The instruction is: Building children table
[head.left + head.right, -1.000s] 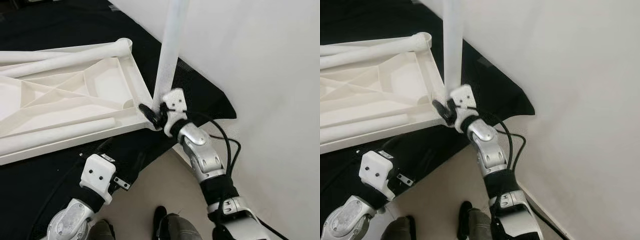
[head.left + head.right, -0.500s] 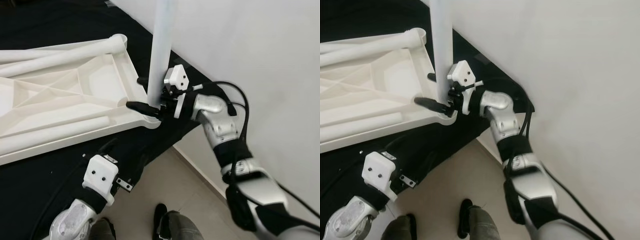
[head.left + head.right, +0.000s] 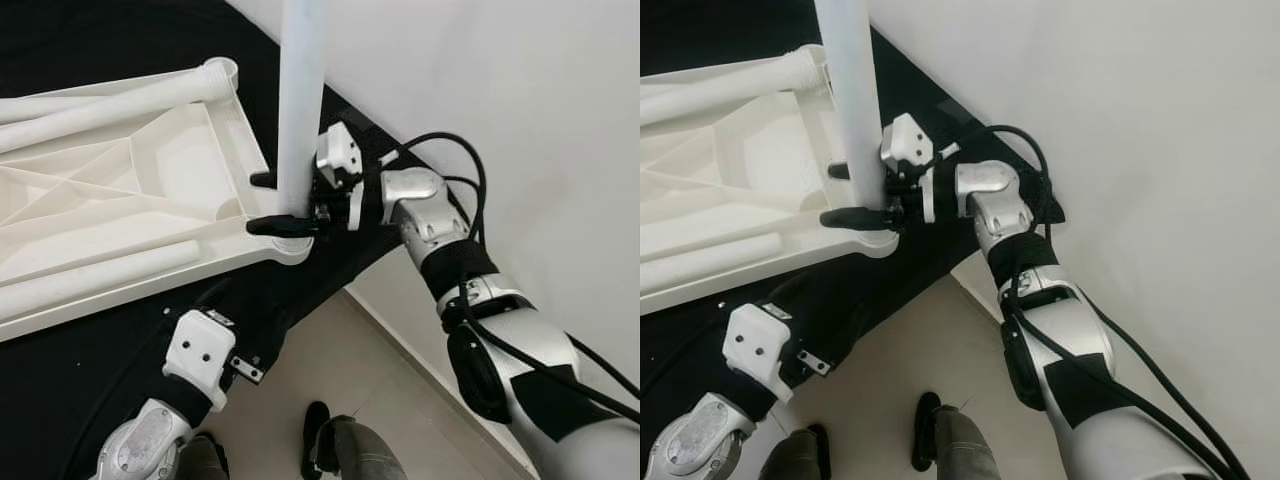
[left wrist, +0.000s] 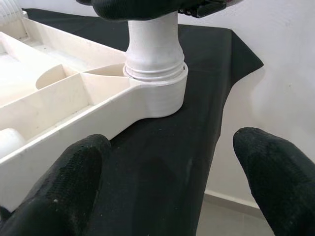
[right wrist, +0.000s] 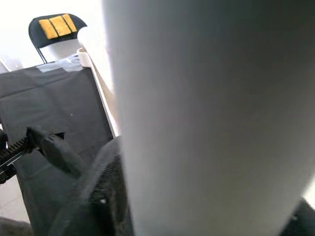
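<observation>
On the black cloth [image 3: 120,340], by the white wall:
Tabletop: we see the white plastic tabletop [image 3: 130,200] lying upside down, ribbed underside up; three loose legs lie across it, two along the far edge [image 3: 120,95], one along the near edge [image 3: 100,275].
Upright leg: a white table leg [image 3: 300,100] stands in the corner socket [image 4: 157,93] nearest the wall; the left wrist view shows its threaded end seated in the socket's collar.
Right gripper: our right gripper [image 3: 275,202] reaches in from the wall side; its two black fingers lie one on each side of the upright leg just above the socket, closed around it and touching it.
Left gripper: our left gripper [image 4: 172,182] hangs low near the cloth's edge, facing that corner; its fingertips [image 4: 74,172] are spread wide with nothing between them.
Floor: beige tiles [image 3: 400,400] below; a person's shoes [image 3: 318,450] stand just beside us.
</observation>
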### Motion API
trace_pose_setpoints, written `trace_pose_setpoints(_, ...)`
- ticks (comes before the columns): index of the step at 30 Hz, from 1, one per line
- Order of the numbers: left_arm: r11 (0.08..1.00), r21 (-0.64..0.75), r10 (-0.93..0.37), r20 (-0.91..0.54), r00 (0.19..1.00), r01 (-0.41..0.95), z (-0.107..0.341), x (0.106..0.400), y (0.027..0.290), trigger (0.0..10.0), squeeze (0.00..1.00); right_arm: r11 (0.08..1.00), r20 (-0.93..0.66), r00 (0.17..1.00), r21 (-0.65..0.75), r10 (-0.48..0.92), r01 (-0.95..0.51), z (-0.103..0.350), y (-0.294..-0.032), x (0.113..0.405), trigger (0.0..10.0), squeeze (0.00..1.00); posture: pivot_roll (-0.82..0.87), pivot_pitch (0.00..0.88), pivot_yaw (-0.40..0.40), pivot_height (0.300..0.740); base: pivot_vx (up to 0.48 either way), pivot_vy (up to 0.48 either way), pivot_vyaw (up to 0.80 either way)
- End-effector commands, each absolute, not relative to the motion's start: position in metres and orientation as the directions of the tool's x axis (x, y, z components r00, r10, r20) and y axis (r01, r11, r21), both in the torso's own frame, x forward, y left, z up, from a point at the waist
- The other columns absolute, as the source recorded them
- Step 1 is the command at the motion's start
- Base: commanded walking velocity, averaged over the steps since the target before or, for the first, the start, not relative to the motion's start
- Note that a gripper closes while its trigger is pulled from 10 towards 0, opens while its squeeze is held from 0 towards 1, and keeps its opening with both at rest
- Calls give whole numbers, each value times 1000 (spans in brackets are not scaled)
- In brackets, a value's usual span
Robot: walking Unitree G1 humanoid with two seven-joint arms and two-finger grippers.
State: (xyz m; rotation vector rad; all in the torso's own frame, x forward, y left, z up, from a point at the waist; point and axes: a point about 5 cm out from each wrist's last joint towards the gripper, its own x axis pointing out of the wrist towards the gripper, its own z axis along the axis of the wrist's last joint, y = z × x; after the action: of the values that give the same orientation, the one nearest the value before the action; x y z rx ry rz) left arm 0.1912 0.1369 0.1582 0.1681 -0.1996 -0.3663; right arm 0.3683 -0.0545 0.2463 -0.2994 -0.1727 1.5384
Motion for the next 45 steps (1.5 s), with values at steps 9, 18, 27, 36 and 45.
trace_pose_setpoints(9,918,201,-374,141,917,343,156,187,135,10000,0,44,-58,62,-277,996,-960,236,-62,370,0,0,213,293,-146,740,0,0,0)
trace_pose_setpoints(18,916,200,-377,140,916,347,155,188,134,10000,0,643,50,648,-200,760,-739,205,-68,387,0,0,192,290,-165,740,0,0,0)
trace_pose_setpoints(27,918,199,-374,146,916,344,155,193,135,10000,0,833,28,834,-67,552,-549,157,-38,342,0,0,183,271,-142,740,0,0,0)
trace_pose_setpoints(36,920,202,-368,149,918,336,154,196,135,10000,0,803,71,801,-99,595,-588,187,-35,357,10000,561,184,256,-150,740,0,0,0)
trace_pose_setpoints(45,916,201,-379,150,913,347,154,196,132,10000,0,482,255,435,-163,864,-861,236,-24,343,10000,0,183,262,-151,740,0,0,0)
